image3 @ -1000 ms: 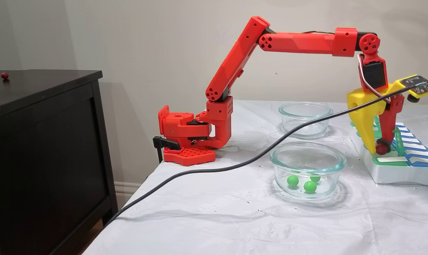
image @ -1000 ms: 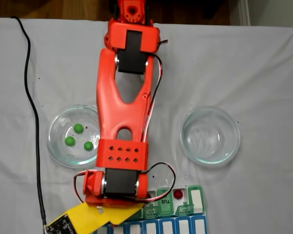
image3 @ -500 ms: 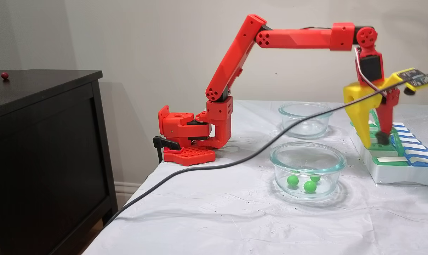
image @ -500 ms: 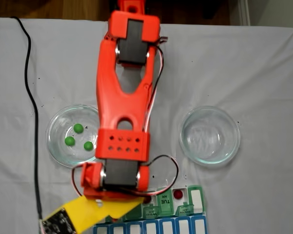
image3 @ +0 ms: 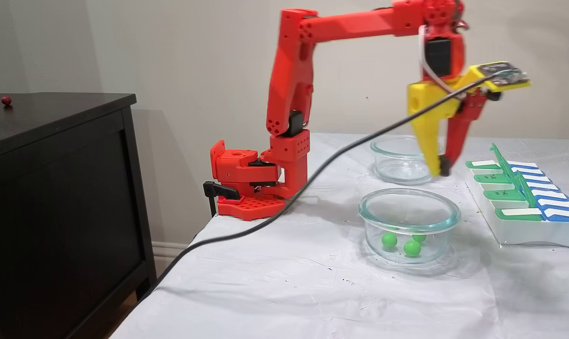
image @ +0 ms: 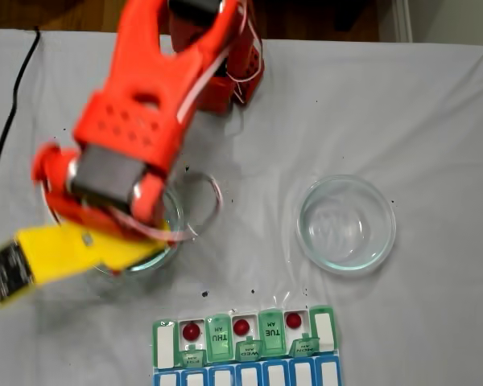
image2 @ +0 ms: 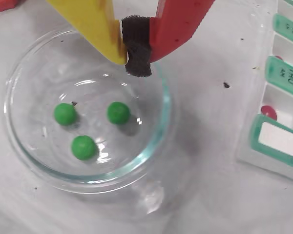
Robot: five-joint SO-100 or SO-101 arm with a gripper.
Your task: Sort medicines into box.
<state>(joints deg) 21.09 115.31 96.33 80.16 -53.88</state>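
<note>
Three green balls [image2: 118,112] lie in the near glass dish [image3: 409,203]; in a fixed view they sit at its bottom [image3: 412,248]. My gripper [image2: 136,61] hangs shut and empty over that dish's rim, well above it [image3: 439,170], with its yellow and red fingers pressed on the black pad. The pill organizer [image: 322,328] stands at the table's front with green lids raised. Three dark red balls [image: 241,327] rest in separate white compartments. One of these red balls [image2: 268,112] shows at the wrist view's right edge.
An empty glass dish [image: 346,223] stands to the right of the arm in a fixed view. A black cable [image3: 312,176] runs from the gripper's camera across the table. A lone red ball [image3: 6,100] lies on the black cabinet [image3: 53,188] to the left.
The gripper let go of a red ball in an organizer compartment, rose, shut, and swung away to above the dish with the green balls.
</note>
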